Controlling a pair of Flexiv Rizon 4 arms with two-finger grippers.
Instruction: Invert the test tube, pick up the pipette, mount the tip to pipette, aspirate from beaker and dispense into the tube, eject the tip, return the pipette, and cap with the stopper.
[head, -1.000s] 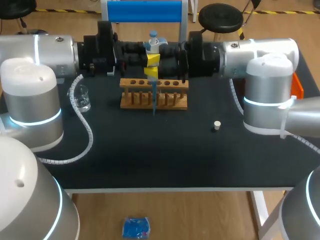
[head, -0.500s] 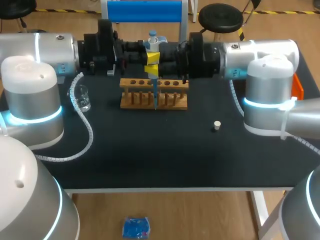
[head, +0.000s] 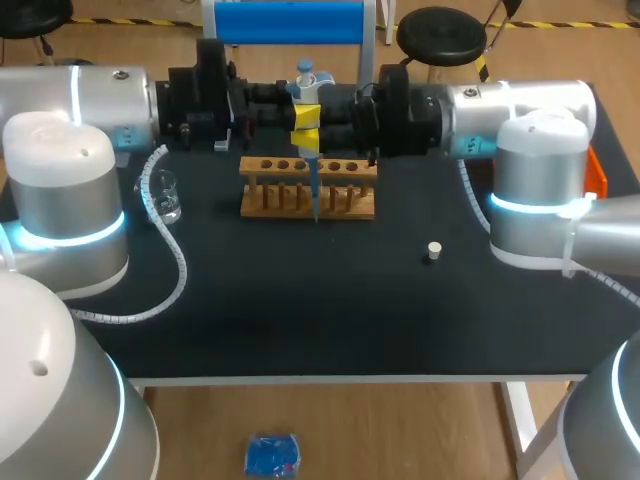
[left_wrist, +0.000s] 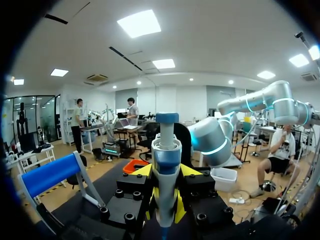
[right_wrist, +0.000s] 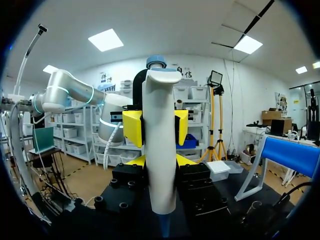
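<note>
The pipette (head: 308, 88) hangs nearly upright over the middle of the wooden rack (head: 345, 205), and its thin blue shaft crosses in front of the rack's near face. Its blue-capped top sits where it was a second ago, but the lower end is now a little further toward my right, so it leans slightly. The left gripper (head: 306, 116) is clamped on the upper body, one yellow tip pressed to each side. The right gripper (head: 307, 145) grips it just below in the same way, from the opposite direction. The right arm's black wrist block sits a touch nearer its own side than before, and the left arm looks unchanged. The beaker (head: 166, 196) stands to the left of the rack, near the left arm's coiled cable. The stopper (head: 433, 250) lies alone on the black table (head: 300, 310), off to the right of the rack; neither has moved
</note>
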